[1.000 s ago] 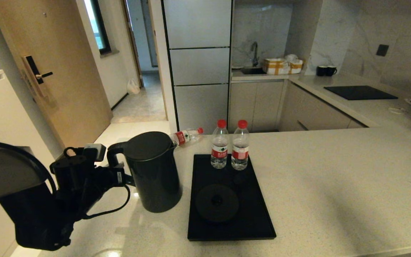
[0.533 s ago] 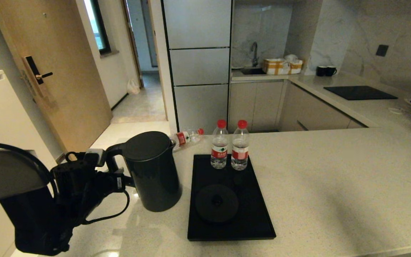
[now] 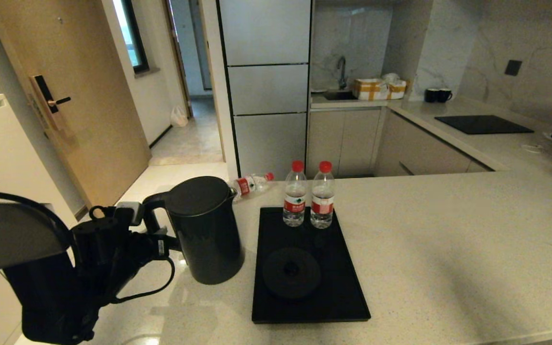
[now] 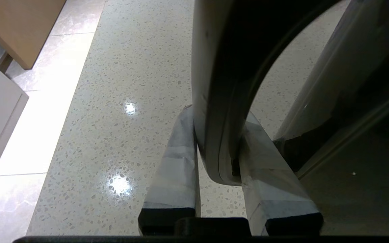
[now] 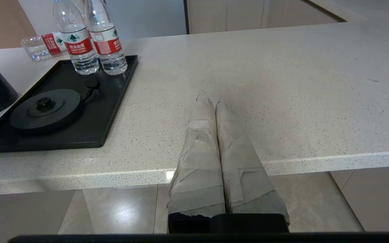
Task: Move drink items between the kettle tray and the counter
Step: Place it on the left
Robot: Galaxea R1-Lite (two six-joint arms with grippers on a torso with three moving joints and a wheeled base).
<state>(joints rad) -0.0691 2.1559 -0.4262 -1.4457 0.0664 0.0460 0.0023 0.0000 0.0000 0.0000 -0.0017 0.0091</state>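
Nearest, at the low left of the head view: left pincer (image 3: 154,237), clamped on the loop handle (image 4: 221,111) of the black kettle (image 3: 204,230), one taped finger (image 4: 177,162) on each side of the loop, both pressed against it. Kettle upright on the pale speckled table (image 3: 448,249), just left of the tray and apart from it.

Right pincer (image 5: 213,101) out of the head view; seen from its own wrist camera, closed, taped fingers pressed together with nothing between them, hanging in front of the table's near edge, well apart from the tray.

Next, the flat black tray (image 3: 348,292) lying on the table, right of the kettle. On its near half, the round black base disc (image 3: 291,272), bare. At its far end, two upright water bottles (image 3: 295,199) with red caps, side by side, almost touching.

Beyond the kettle, near the table's far edge, a third bottle (image 3: 252,183) lying on its side on the table, off the tray, cap pointing right.

Farther back: a black cooktop panel (image 3: 482,124) on the side counter, two dark mugs (image 3: 438,95) by the wall, a sink tap (image 3: 342,72).
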